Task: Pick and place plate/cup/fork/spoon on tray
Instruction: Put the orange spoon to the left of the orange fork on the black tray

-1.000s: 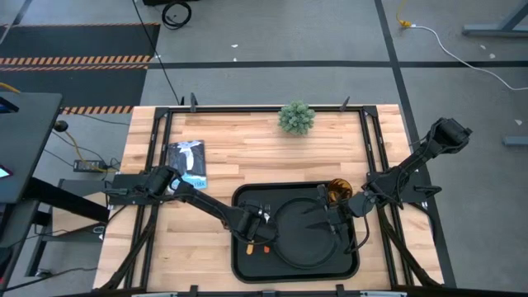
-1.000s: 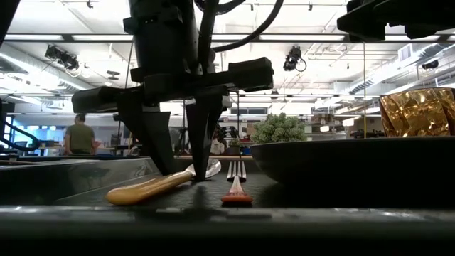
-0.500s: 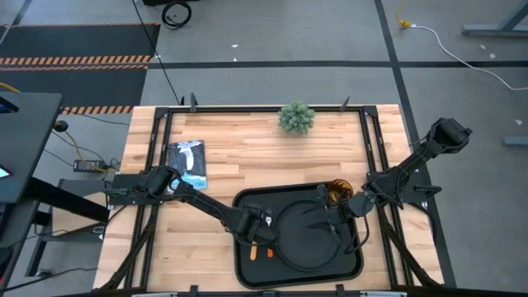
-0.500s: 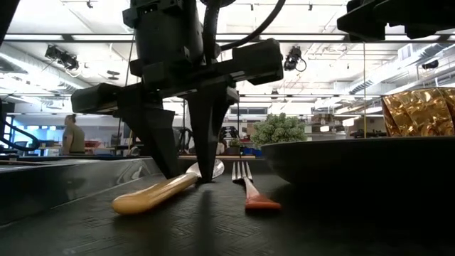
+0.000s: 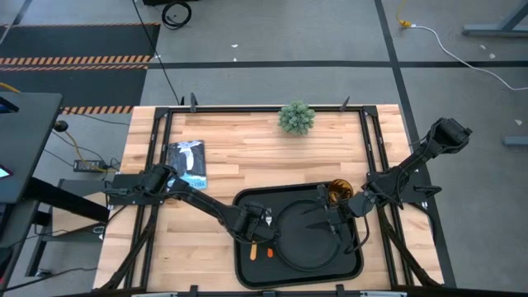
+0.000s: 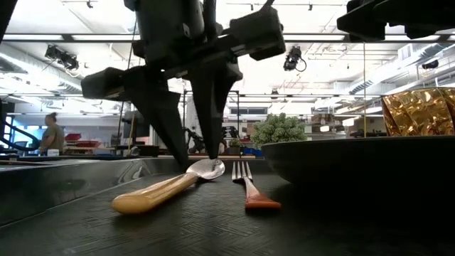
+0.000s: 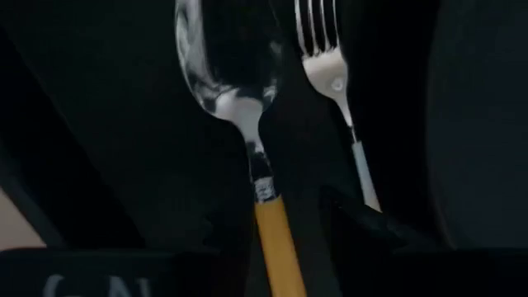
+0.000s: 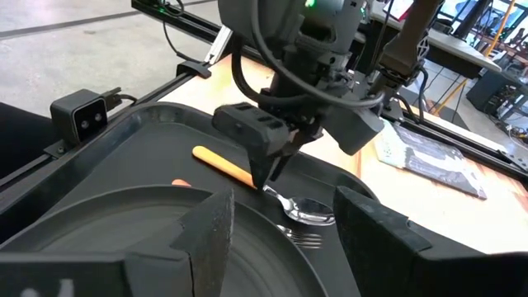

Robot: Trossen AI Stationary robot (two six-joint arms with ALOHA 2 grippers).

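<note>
The black tray (image 5: 240, 266) lies near the table's near edge. On it are the round black plate (image 5: 307, 239), the amber cup (image 5: 337, 191) at its far right corner, the orange-handled spoon (image 6: 165, 190) and the fork (image 6: 245, 181). Spoon and fork lie flat, side by side, left of the plate. My left gripper (image 6: 197, 162) is open, pointing down, with one finger on either side of the spoon's neck (image 8: 276, 196). My right gripper (image 8: 285, 231) is half open well above the plate's right part (image 8: 124, 239).
A small green plant (image 5: 296, 117) stands at the table's far edge. A blue and white packet (image 5: 188, 161) lies at the left. Bare wood lies between them and the tray. A person (image 6: 53, 135) stands far off in the room.
The tray with all its things has slid a little toward the table's near edge. My left gripper has gone up a little and tipped, still open. The spoon stays lying on the tray.
</note>
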